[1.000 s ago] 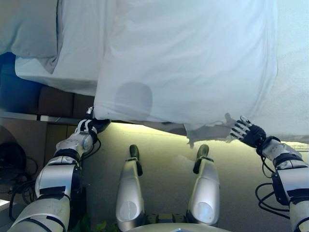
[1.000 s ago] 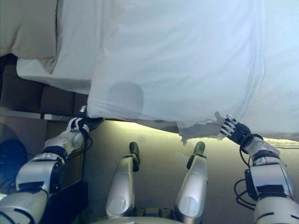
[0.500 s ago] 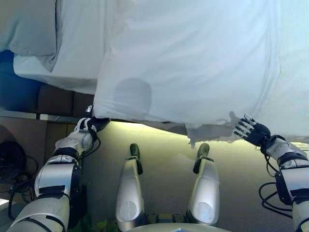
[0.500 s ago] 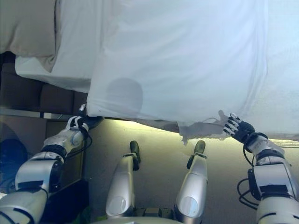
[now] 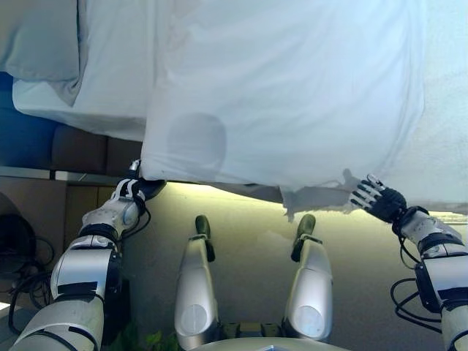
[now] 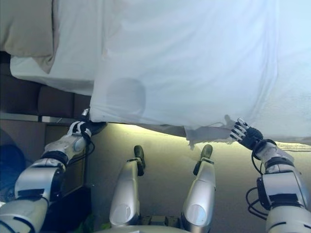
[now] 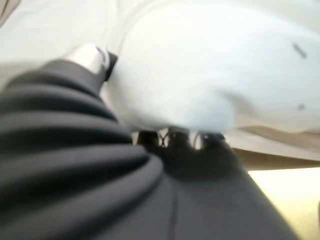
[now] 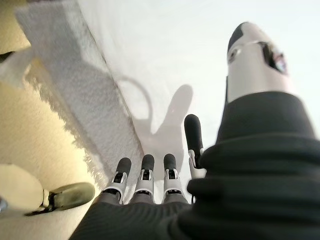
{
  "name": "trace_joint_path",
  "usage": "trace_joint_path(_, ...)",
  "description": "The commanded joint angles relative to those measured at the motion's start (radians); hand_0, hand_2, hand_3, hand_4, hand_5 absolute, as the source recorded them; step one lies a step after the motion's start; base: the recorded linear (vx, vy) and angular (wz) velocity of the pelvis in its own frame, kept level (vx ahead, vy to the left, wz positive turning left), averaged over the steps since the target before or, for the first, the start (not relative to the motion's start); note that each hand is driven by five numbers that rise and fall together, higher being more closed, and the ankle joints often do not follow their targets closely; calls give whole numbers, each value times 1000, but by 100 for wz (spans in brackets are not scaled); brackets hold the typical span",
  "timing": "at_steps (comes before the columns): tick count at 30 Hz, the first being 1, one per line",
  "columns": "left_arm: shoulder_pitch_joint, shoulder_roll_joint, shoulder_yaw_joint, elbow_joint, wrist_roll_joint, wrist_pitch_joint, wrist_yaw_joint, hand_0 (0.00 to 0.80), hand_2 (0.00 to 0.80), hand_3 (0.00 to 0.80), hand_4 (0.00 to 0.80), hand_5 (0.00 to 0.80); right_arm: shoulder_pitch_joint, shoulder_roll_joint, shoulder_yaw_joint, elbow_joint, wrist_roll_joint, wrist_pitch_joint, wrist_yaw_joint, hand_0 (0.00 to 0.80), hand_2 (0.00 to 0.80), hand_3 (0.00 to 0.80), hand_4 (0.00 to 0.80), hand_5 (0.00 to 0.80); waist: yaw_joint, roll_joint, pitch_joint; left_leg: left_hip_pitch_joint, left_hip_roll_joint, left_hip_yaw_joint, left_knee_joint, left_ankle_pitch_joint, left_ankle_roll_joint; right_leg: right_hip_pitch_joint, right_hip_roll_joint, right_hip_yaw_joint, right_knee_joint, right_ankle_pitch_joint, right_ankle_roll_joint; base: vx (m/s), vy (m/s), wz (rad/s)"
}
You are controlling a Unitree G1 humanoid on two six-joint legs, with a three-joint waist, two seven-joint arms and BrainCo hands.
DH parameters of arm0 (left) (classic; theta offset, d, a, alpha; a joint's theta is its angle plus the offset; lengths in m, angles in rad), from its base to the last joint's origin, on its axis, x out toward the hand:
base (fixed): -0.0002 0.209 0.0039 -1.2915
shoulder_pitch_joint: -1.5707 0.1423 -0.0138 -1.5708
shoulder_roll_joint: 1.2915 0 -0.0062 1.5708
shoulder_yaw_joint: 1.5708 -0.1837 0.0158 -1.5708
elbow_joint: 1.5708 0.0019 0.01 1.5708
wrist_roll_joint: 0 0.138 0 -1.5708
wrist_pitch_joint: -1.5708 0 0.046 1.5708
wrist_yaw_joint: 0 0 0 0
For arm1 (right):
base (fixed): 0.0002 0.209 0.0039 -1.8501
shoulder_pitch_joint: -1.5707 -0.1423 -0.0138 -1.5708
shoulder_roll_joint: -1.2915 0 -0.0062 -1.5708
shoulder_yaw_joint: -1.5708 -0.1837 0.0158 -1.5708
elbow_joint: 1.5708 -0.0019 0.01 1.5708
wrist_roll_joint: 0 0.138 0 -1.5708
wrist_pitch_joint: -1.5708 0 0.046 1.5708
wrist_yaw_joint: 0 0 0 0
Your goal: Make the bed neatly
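Observation:
A white duvet (image 5: 292,88) covers the bed and hangs over its near edge. My left hand (image 5: 132,191) is at the duvet's lower left corner, its fingers (image 7: 170,142) curled under the cloth and its thumb on top. My right hand (image 5: 379,199) is just below the duvet's hanging edge on the right. Its fingers (image 8: 145,172) are straight and spread, holding nothing, close to the cloth without gripping it. A rough, fringed white edge (image 8: 75,100) hangs beside that hand.
A grey-white pillow (image 5: 40,36) lies at the bed's far left on a white sheet (image 5: 110,73). A dark bed base (image 5: 80,150) and a blue panel (image 5: 22,139) are at the left. Pale floor (image 5: 248,212) lies under the bed's edge.
The whole view has shifted slightly. My right hand has drifted a little to the right and stays open. My left hand keeps its hold on the corner.

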Motion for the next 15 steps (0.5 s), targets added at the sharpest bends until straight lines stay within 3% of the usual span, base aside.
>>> trace_joint_path(1,12,253,117,44,-59,-172,-49,800,800,800,800,800,44,37,-20,39,55,-38,7,0,0,0,0,0,32,-22,-5,55,-123,131,-94,-2,133,-29,95,-16,113,-103,-71,10,-40,21)
trace_joint_path(4,41,255,130,36,-73,-181,-30,800,800,800,800,800,36,28,-24,37,53,-30,-7,0,0,0,0,0,34,-27,-15,37,-59,58,-95,42,83,-35,98,2,129,-125,-84,36,176,16)
trace_joint_path(5,73,259,158,45,-76,-182,-42,800,800,800,800,800,26,23,-28,46,26,-16,3,0,0,0,0,0,37,-35,-27,52,-10,12,-139,85,53,-38,103,25,133,-133,-84,134,401,-13)
trace_joint_path(6,91,261,174,48,-77,-185,-49,800,800,800,800,800,21,26,-27,53,9,-14,-3,0,0,0,0,0,43,-42,-32,65,14,-26,-180,116,41,-36,107,46,131,-135,-80,120,464,-31)
trace_joint_path(9,94,246,192,48,-55,-193,-76,800,800,800,800,800,24,25,-35,70,12,-20,-21,0,0,0,0,0,41,-42,-40,105,54,12,-264,147,32,-16,75,46,108,-139,-65,31,309,-50)
trace_joint_path(10,77,239,187,49,-37,-194,-86,800,800,800,800,800,36,17,-45,71,19,-19,-32,0,0,0,0,0,31,-41,-40,107,54,40,-250,138,28,-6,49,39,98,-132,-58,4,276,-31)
trace_joint_path(15,-8,253,125,82,-107,-211,-52,800,800,800,800,800,42,-42,-56,78,20,0,-32,0,0,0,0,0,7,-17,-28,74,18,63,-154,86,27,-18,-30,55,84,-89,-27,-12,320,9)
